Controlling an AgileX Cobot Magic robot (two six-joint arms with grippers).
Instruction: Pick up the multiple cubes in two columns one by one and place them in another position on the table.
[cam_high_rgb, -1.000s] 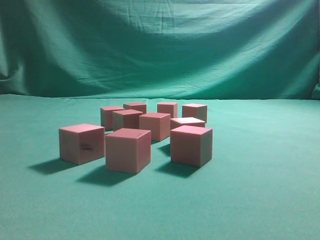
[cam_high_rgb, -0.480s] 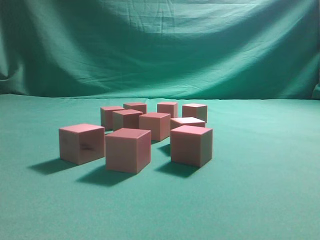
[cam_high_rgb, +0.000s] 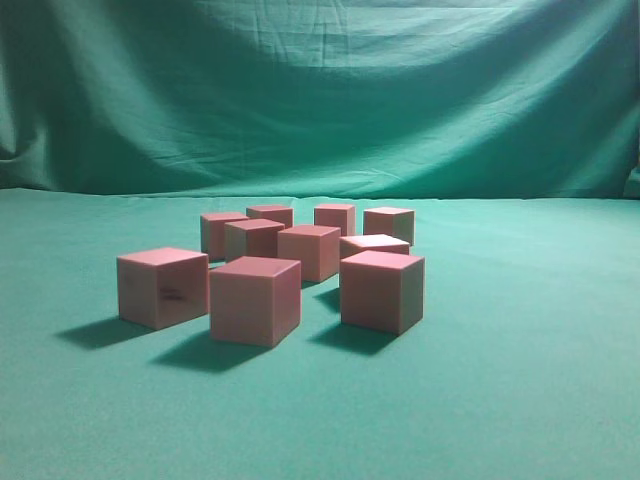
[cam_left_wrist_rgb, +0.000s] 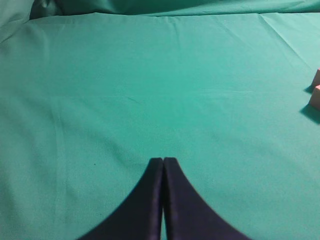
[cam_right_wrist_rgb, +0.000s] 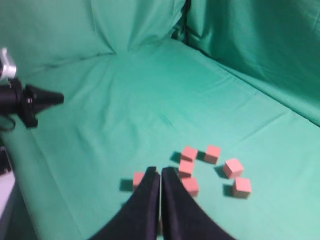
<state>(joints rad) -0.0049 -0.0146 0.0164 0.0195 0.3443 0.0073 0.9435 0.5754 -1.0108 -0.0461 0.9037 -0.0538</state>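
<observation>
Several pinkish-red cubes (cam_high_rgb: 310, 250) stand in a loose cluster on the green table (cam_high_rgb: 520, 380). The front-left cube (cam_high_rgb: 163, 287) bears a small dark mark. No gripper shows in the exterior view. My left gripper (cam_left_wrist_rgb: 163, 160) is shut and empty over bare cloth; two cube edges (cam_left_wrist_rgb: 315, 95) show at the right border of its view. My right gripper (cam_right_wrist_rgb: 160, 170) is shut and empty, high above the cubes (cam_right_wrist_rgb: 232, 167), which lie below and to the right of its tips; its fingers hide some of them.
A draped green backdrop (cam_high_rgb: 320, 90) hangs behind the table. The other arm (cam_right_wrist_rgb: 30, 100) shows at the left of the right wrist view. Bare cloth lies all around the cluster.
</observation>
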